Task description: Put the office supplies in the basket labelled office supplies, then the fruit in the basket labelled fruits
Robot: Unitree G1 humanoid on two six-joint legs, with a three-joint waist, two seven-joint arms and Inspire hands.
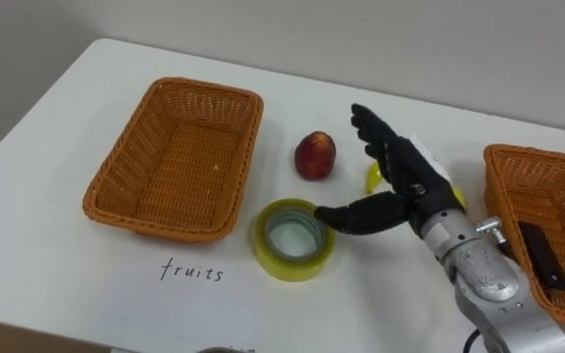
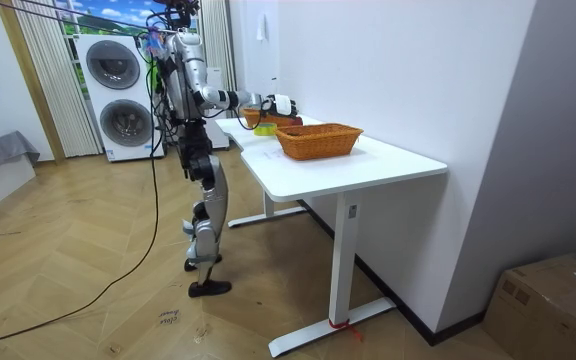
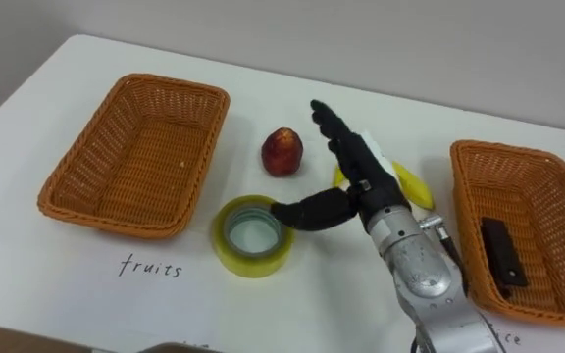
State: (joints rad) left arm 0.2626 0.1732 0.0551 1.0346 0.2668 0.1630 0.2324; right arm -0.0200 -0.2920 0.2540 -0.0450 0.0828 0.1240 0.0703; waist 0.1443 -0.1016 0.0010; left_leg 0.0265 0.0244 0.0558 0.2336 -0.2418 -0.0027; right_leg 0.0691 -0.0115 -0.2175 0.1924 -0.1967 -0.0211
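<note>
Black robot hand [image 1: 400, 186], silver forearm

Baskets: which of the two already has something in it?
The right basket: a dark flat bar lies inside it. The left basket holds nothing.

Home-like room: stacked washing machines [image 2: 126, 95], curtains [image 2: 38, 90], herringbone wood floor [image 2: 88, 290], white desk [image 2: 368, 160].
</note>
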